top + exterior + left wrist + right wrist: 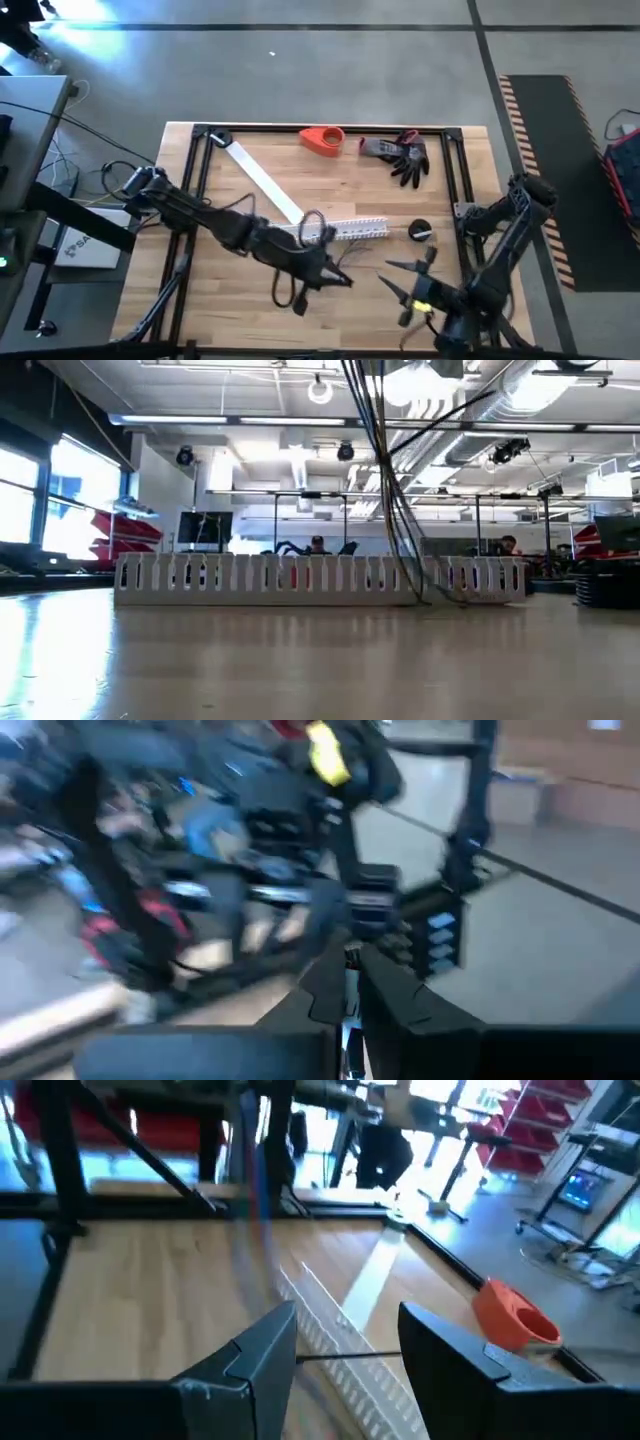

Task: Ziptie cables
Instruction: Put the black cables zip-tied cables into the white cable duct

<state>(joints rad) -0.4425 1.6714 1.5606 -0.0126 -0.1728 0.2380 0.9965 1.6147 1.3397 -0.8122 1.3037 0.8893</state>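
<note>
Both arms reach over the table (230, 300) in the high view. Left gripper (340, 281) is mid-table, cables (352, 258) blurred at its tip; the right gripper (397, 279), fingers spread and empty, is just beside.

Low view: cables rise before one white slotted channel (320, 580).

Left wrist view: fingers (395, 995) nearly closed; grasp unclear.

Right wrist view: channel between open fingers (455, 1355).

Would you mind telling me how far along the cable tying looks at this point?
Early stage. Done: the cables are lifted above the white channel. In hand: the left gripper looks closed on them, while the right gripper waits open near the table's front. Left: no tie is visible around the cables, so the fastening itself appears not yet done.
</note>
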